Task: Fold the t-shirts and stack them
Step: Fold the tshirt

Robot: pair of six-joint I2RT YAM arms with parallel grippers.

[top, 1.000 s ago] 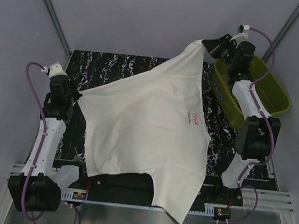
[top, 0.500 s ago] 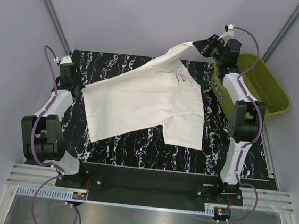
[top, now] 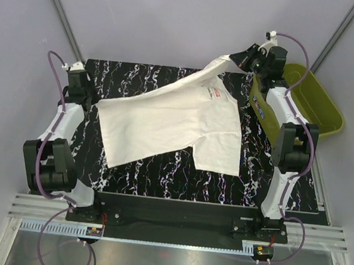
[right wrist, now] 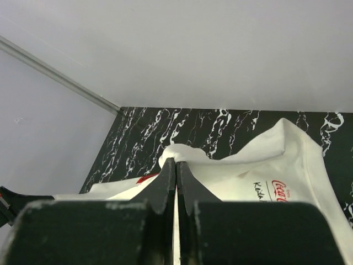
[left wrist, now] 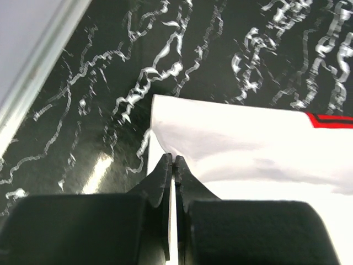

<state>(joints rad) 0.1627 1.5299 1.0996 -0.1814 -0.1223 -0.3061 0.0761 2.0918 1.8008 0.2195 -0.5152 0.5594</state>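
Observation:
An off-white t-shirt [top: 165, 122] lies spread across the black marbled table [top: 160, 175], plain side up with a small red logo [top: 211, 93] near its far right. My left gripper [top: 95, 106] is shut on the shirt's left corner [left wrist: 165, 149] low at the table's left edge. My right gripper [top: 233, 56] is shut on the far right corner [right wrist: 179, 152], lifted above the table's back edge, so the cloth slopes up to it. A red strip of print [left wrist: 331, 120] shows at the shirt's edge in the left wrist view.
An olive green bin [top: 306, 105] stands at the table's right side, beside the right arm. Grey walls close the back and both sides. A metal rail [top: 173, 224] runs along the near edge by the arm bases.
A second ago the shirt hung wide over the near edge. Both grippers have carried it back, and it now lies on the table. In the last half second both grippers kept moving.

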